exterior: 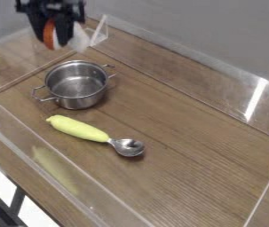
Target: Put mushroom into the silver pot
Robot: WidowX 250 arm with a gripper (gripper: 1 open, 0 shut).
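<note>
The gripper [56, 35] hangs at the top left of the view, above the far left part of the wooden table [184, 133], its dark fingers pointing down. Between them sits an orange-red shape with a pale part beside it, most likely the mushroom [62, 34], though it is blurred and small; the fingers are clenched on it and it is clear of the table. The silver pot [76, 83] stands just below and slightly right of the gripper in the picture, upright on the wood, its two little handles sticking out at the sides and its inside showing only bare steel. Nearer the camera lies a metal spoon [96, 136] with a yellow handle, its bowl pointing right, well apart from the pot.
</note>
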